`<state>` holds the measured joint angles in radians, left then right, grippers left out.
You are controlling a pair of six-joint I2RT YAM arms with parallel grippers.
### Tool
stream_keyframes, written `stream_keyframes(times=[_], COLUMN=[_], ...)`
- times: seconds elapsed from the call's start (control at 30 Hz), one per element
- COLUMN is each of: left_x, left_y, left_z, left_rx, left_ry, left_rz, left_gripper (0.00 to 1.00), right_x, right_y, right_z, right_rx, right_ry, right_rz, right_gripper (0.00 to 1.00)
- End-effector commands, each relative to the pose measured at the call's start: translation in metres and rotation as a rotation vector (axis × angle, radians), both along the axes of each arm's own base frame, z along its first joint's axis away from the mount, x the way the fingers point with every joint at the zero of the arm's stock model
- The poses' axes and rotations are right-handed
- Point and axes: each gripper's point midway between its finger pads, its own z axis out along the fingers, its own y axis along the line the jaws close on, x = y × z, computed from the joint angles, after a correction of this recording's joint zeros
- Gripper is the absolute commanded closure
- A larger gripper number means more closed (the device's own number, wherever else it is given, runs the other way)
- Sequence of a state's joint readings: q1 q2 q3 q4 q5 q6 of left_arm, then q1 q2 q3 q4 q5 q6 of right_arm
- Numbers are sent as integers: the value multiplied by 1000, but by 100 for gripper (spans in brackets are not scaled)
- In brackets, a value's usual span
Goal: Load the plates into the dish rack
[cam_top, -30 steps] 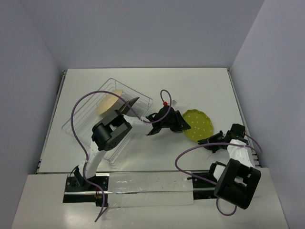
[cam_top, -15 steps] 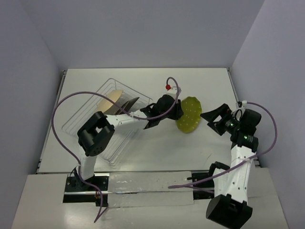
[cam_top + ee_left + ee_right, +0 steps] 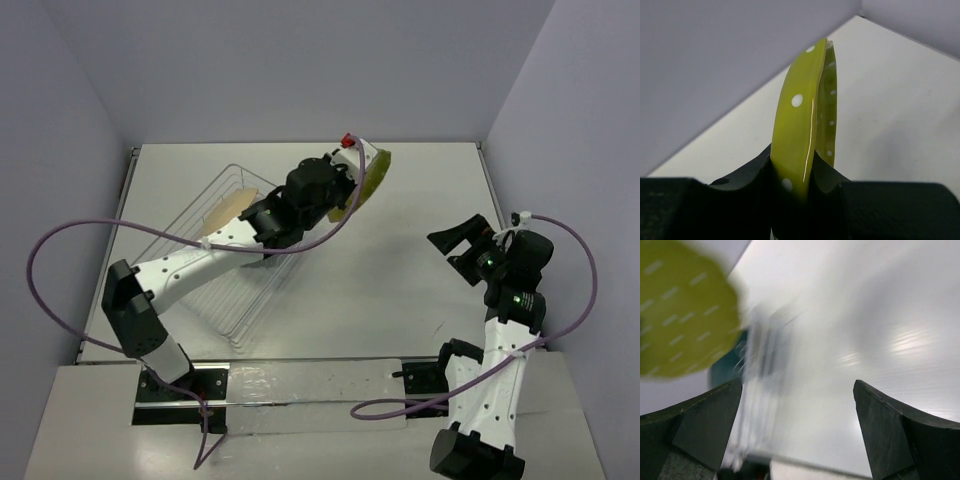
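Note:
The yellow-green dotted plate [image 3: 366,176] hangs on edge in the air above the table's far middle. My left gripper [image 3: 342,186] is shut on its lower rim; in the left wrist view the plate [image 3: 801,112] stands upright between the fingers of this gripper [image 3: 802,167]. The pale wire dish rack [image 3: 236,310] lies to the left, under the left arm. A cream plate [image 3: 228,210] leans inside it. A teal plate [image 3: 725,371] shows as a blur in the right wrist view. My right gripper [image 3: 457,250] is open and empty at the right, and in its own view [image 3: 797,390] faces the rack [image 3: 760,360].
The rack's far right corner [image 3: 318,212] is just below and left of the held plate. White walls close the table at the back and on both sides. A purple cable [image 3: 70,250] loops out from the left arm over the table's left part.
The left arm has swung the dotted plate up and back-left, from the middle right of the table toward the rack's far corner. The right gripper opened, let go of the plate and drew back right.

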<state>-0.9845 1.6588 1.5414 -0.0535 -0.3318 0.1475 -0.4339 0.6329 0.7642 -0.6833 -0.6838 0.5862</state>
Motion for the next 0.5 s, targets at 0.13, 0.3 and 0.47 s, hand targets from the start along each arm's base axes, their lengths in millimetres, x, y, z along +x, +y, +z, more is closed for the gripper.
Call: stream_keyframes(times=[0.13,0.3,0.47], left_x=[-15,-26,-37], left_y=[93,117,110], left_z=[105,106,92], left_rx=[29,113,156], left_ry=[-316,-391,-335], left_rz=[166,169,68], left_gripper=[100,100,100], right_x=[-12,-14,-12], right_y=[-79,-81,-79], right_z=[-20,-37,-55], right_rx=[-217,-228,-220], right_ry=[180,214,252], right_rz=[-454,-470,-452], right_gripper=[0,0,0])
